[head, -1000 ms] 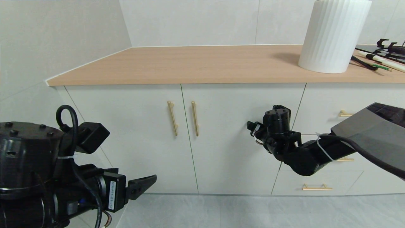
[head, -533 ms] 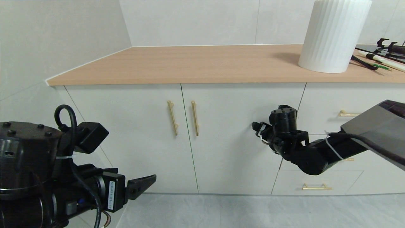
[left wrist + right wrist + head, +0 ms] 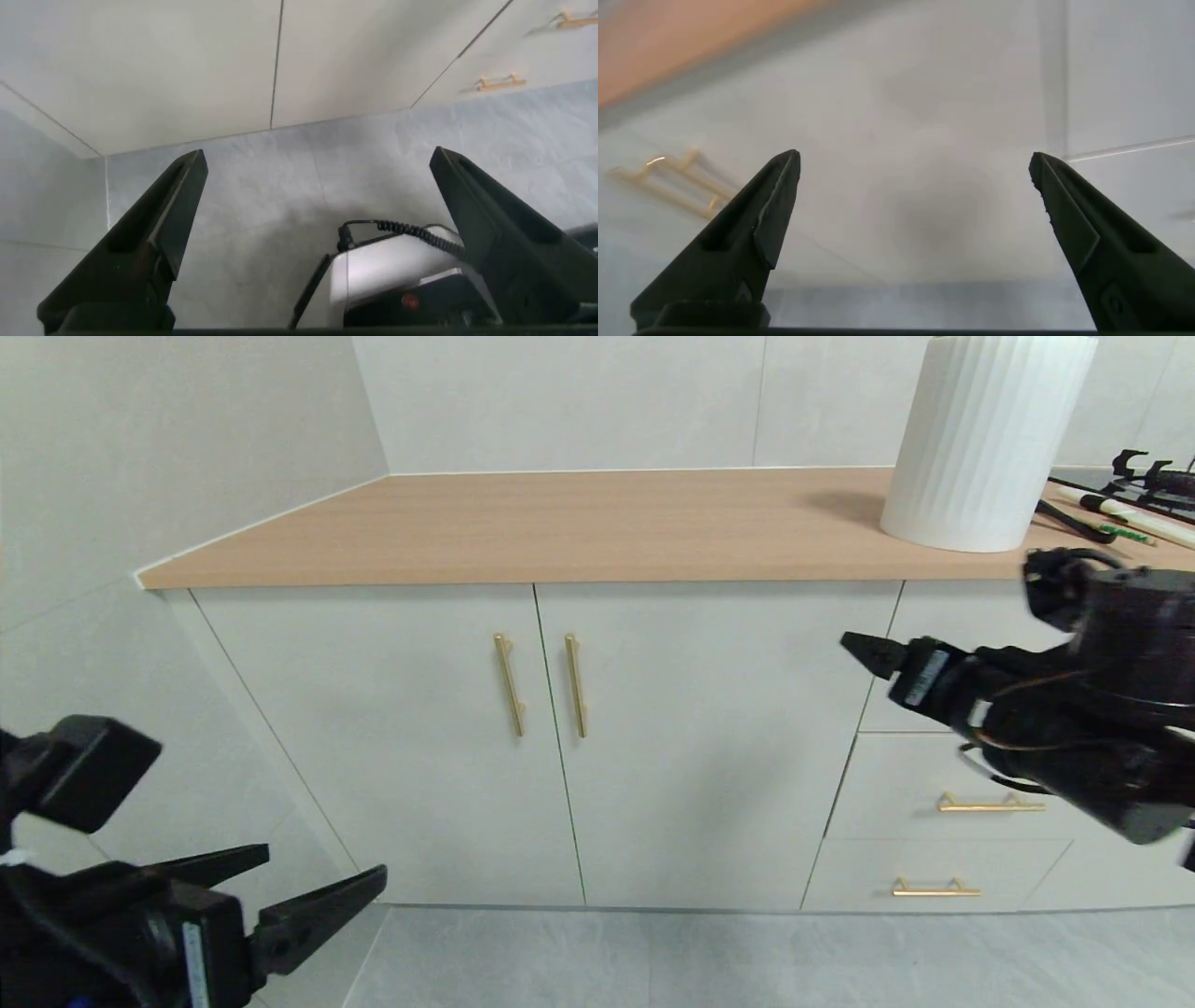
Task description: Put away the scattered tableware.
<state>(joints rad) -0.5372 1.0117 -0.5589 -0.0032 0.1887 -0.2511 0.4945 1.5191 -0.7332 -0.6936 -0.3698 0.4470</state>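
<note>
The scattered tableware (image 3: 1116, 509) is found on the wooden countertop (image 3: 560, 523), just beside the white ribbed vase (image 3: 985, 439), on the vase's right side. It is made up of pale chopsticks and several dark utensils lying flat. One black handle runs in behind the foot of the vase; whether they touch cannot be told.

The right gripper (image 3: 864, 651) is held below the vase and a little to its left, lower than the countertop edge and in front of the cabinet. Its two fingers are spread wide in the right wrist view (image 3: 912, 161), and nothing is held between them.

The left gripper (image 3: 325, 861) is seen far below the vase and well to its left, close to the grey floor (image 3: 653, 961). Its fingers are also spread apart (image 3: 313, 163), with nothing between them.

Two cabinet doors (image 3: 653, 756) with upright gold handles (image 3: 509, 683) are closed, below and to the left of the vase. Directly under the vase, drawers (image 3: 934, 765) with horizontal gold handles (image 3: 990, 805) are shut.
</note>
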